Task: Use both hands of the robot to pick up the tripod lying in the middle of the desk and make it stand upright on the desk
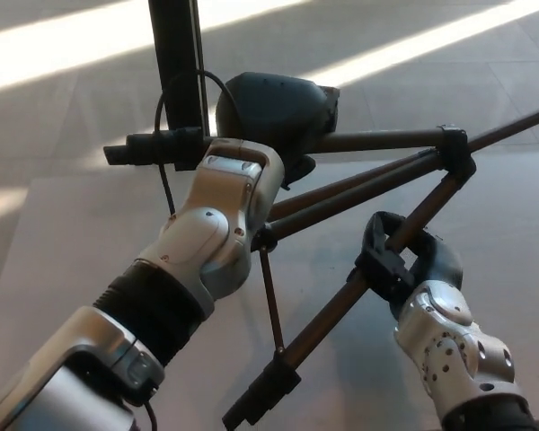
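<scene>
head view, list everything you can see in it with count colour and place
tripod: one, dark brown-black legs with black joints and a black foot, held off the desk, spanning centre to upper right
black post: one, upright at top centre-left, a thin black cable looping beside it
desk: one, grey, under everything, with bright bands of light across the top
left hand: one, black, at top centre, closed on the tripod's upper end; silver and black forearm runs in from lower left
right hand: one, black, lower right, fingers wrapped round a tripod leg; silver wrist below it
</scene>
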